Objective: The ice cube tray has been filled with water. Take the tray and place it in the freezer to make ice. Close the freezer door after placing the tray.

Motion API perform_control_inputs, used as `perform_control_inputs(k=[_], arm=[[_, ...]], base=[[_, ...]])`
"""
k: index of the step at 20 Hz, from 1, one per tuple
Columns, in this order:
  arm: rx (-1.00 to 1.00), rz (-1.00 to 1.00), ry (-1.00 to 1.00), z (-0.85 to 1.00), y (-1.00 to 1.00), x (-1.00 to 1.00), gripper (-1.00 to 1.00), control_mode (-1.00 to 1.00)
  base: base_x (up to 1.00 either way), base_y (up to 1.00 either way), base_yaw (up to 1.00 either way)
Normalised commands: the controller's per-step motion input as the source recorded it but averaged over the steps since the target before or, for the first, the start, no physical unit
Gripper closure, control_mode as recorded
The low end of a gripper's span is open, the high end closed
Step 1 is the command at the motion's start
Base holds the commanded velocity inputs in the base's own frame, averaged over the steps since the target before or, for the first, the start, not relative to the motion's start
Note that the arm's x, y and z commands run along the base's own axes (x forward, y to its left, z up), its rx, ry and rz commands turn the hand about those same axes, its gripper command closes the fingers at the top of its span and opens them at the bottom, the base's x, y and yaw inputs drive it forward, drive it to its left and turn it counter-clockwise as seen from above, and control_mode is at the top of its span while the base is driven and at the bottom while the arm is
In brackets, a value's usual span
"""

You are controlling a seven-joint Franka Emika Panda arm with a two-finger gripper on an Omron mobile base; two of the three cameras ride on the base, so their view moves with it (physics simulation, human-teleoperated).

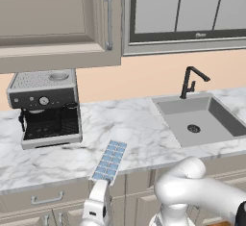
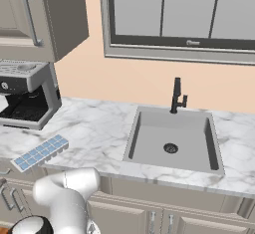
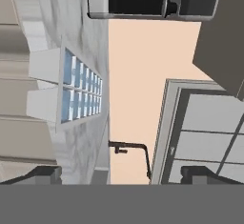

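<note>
Gripper (image 3: 122, 174) jaws stand wide apart, only their dark tips showing low in the hand view. Left of centre there, ahead of them, the ice cube tray (image 3: 81, 90) overhangs the marble counter (image 1: 139, 124) edge, untouched.

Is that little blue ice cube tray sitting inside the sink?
No, the ice cube tray lies on the marble counter, left of the sink.
</note>
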Motion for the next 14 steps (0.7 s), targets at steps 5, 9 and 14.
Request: perform_control_inputs(k=[5,9,14], arm=[[0.0,0.0,-0.01,-0.13,0.0,0.0,-1.0,-1.0],[0.0,0.0,-0.03,-0.21,0.0,0.04,-1.0,-1.0],[0.0,0.0,-0.04,-0.15,0.0,0.11,-1.0,-1.0]], base=[[0.0,0.0,0.0],[0.0,0.0,0.0],[0.0,0.0,0.0]])
